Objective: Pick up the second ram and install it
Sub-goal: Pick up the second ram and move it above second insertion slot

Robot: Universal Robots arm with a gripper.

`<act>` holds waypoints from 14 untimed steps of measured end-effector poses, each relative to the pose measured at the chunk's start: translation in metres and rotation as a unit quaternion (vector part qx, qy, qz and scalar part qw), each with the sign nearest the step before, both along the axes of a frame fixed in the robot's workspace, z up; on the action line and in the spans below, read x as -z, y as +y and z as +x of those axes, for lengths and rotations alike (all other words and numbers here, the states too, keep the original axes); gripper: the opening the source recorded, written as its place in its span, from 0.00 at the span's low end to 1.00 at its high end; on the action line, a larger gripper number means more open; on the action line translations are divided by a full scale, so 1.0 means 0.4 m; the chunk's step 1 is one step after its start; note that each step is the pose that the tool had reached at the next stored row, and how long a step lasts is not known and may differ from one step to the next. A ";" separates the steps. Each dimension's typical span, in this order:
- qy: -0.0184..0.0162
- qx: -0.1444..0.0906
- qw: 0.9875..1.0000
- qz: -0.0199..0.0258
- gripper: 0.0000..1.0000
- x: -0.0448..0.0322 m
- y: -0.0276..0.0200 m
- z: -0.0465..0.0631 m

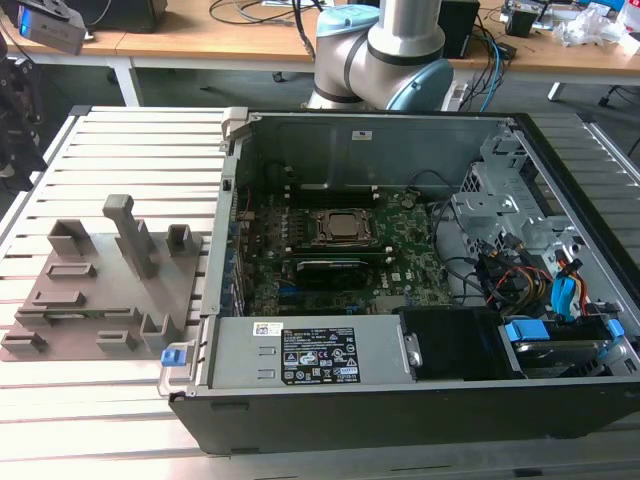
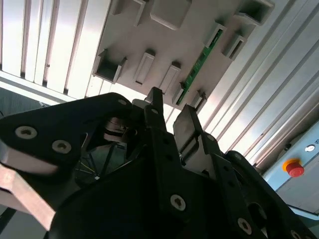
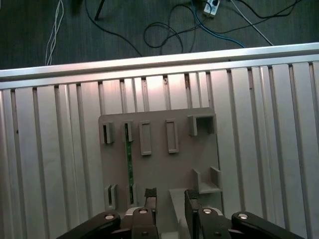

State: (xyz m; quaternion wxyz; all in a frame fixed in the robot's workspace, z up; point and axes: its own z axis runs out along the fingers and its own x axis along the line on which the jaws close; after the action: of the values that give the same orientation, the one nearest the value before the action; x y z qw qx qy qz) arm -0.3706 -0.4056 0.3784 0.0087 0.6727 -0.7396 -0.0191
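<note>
The second ram [image 3: 128, 158] is a thin green stick standing on edge in a slot of the grey holder [image 3: 159, 164], which lies on the slatted table. In the second wrist view the same ram [image 2: 197, 67] runs along the holder [image 2: 164, 45]. My gripper [image 3: 171, 195] hovers above the holder's near part, beside the ram and apart from it. It is open, with nothing between its black fingers [image 2: 155, 99]. In the exterior view the holder [image 1: 110, 280] sits to the left of the open computer case, where the motherboard [image 1: 400, 270] lies.
The open computer case [image 1: 240, 130] stands at the exterior view's right with a power supply [image 1: 310, 350], drive cage [image 1: 500, 215] and loose cables inside. The arm's base [image 1: 380, 50] rises behind it. A red stop button [image 2: 295, 169] sits beside the table. Cables [image 3: 164, 30] lie on the floor.
</note>
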 end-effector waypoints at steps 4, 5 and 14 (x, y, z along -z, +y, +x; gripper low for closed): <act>0.000 0.000 1.000 -0.001 0.36 0.009 -0.001 0.000; 0.000 0.000 1.000 -0.001 0.36 0.014 -0.002 0.000; 0.000 0.000 1.000 -0.001 0.36 0.032 -0.005 0.000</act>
State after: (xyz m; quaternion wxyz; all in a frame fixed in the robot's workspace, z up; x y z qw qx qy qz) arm -0.3705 -0.4075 0.3654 0.0093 0.6730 -0.7393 -0.0187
